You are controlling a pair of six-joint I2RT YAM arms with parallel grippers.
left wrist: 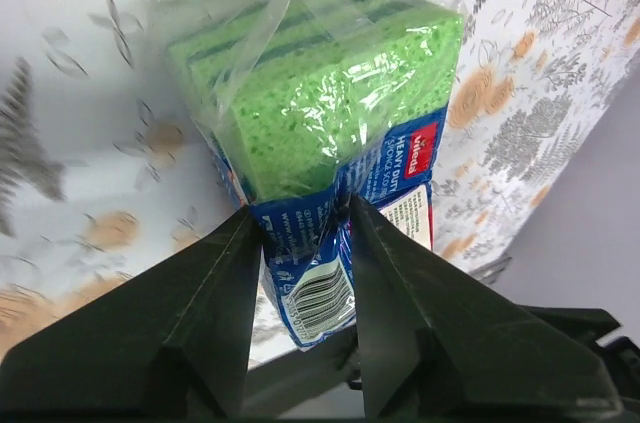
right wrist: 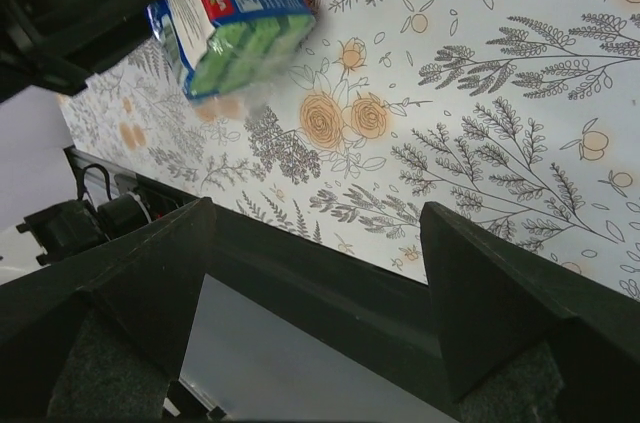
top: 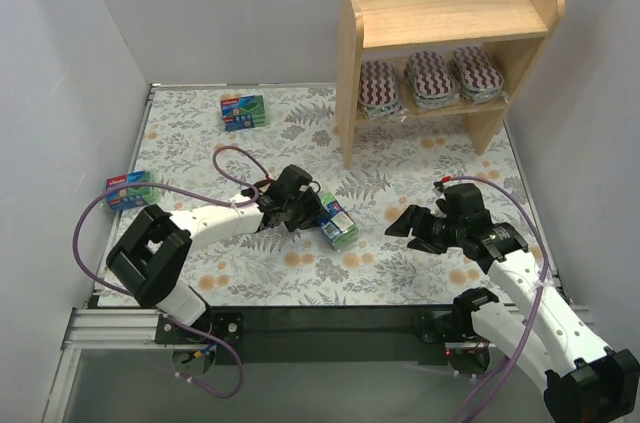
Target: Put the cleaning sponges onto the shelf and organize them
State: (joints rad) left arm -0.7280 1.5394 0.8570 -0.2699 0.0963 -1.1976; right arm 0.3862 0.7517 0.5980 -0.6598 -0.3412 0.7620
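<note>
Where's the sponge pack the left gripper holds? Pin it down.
Near the top view's centre, the sponge pack is clamped in the left gripper, left of the open right gripper.

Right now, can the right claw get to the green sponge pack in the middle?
Probably yes: the right claw is open, facing the sponge pack, with nothing between, though the left claw grips it.

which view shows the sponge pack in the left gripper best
Left wrist: the pack fills the frame, pinched by the left gripper. Top external shows it small; right wrist catches it blurred in a corner.
</note>
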